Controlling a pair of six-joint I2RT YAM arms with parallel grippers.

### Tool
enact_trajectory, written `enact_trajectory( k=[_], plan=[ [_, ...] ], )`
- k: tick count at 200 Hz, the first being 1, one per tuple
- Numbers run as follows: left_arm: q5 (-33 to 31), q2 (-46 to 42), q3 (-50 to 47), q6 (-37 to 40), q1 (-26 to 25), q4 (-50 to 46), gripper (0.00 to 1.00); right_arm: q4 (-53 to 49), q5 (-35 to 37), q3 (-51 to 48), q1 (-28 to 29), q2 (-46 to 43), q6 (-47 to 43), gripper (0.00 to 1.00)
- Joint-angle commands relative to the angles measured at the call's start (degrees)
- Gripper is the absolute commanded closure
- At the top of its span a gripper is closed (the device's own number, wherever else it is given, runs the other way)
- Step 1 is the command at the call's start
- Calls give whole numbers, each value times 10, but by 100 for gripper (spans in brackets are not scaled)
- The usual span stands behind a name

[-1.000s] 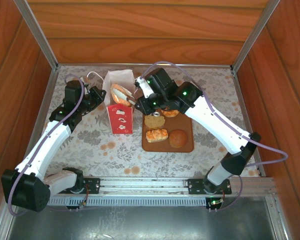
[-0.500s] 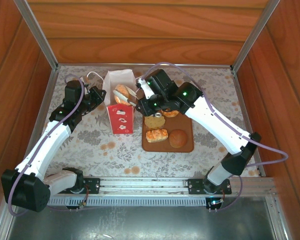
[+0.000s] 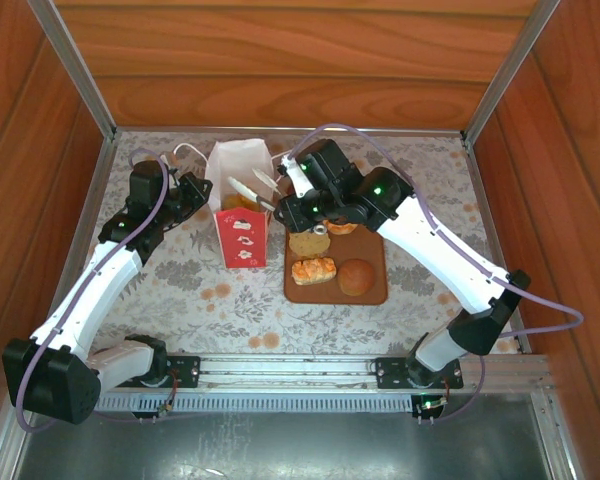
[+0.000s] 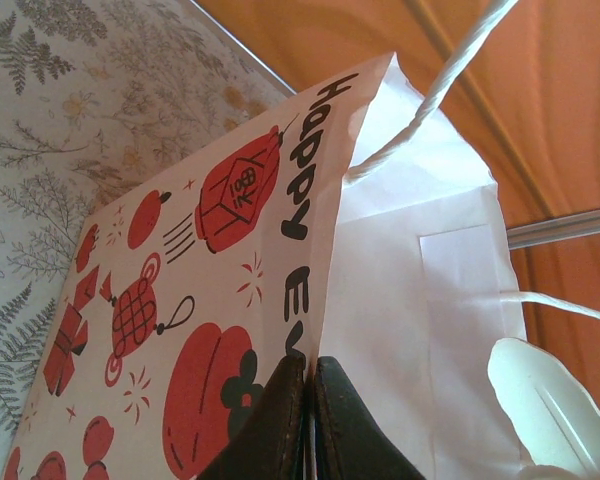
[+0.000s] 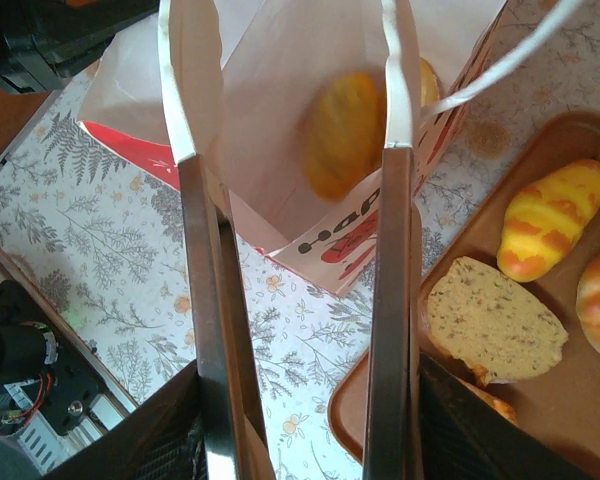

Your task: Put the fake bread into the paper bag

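Observation:
The white paper bag (image 3: 242, 225) with red prints stands upright left of the tray. My left gripper (image 4: 310, 368) is shut on the rim of the paper bag (image 4: 210, 260), and from above the left gripper (image 3: 202, 192) sits at its left edge. My right gripper (image 3: 287, 210) hangs open over the bag's mouth. Between and beyond the right gripper's (image 5: 295, 60) spread fingers, a blurred golden roll (image 5: 345, 130) is inside the bag (image 5: 270, 120), free of both fingers. More fake bread lies on the tray: a slice (image 3: 308, 242), a glazed loaf (image 3: 314, 270), a round bun (image 3: 357, 277).
The brown tray (image 3: 372, 295) lies right of the bag on the flowered cloth (image 3: 190, 290). In the right wrist view it (image 5: 550, 400) carries the slice (image 5: 495, 320) and a striped roll (image 5: 545, 220). Wooden walls and metal rails enclose the table.
My right gripper has opened over the bag and let go of the roll, which has dropped from the bag's mouth down inside. The left arm has not moved.

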Motion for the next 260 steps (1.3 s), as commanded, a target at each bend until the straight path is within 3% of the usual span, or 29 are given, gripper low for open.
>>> enact_trajectory(
  k=[1,34,87,114,135,209,260],
  plan=[
    [3,-8,-2,-2,0,6,90,28,0,-3,4,-33,7,49],
    [6,-10,0,2,0,3,86,40,-10,-7,4,-54,10,49],
    [-1,-24,8,17,0,-17,66,31,2,0,2,-112,8,50],
    [1,-34,16,37,0,-28,47,9,35,-1,-7,-149,11,51],
    [-7,-48,18,56,1,-37,38,0,55,-15,-23,-182,13,50],
    [-70,-140,5,156,3,-46,16,-31,25,-140,-190,-273,29,47],
    [-103,-215,-27,208,4,-46,9,-39,-37,-242,-276,-252,16,46]
  ],
)
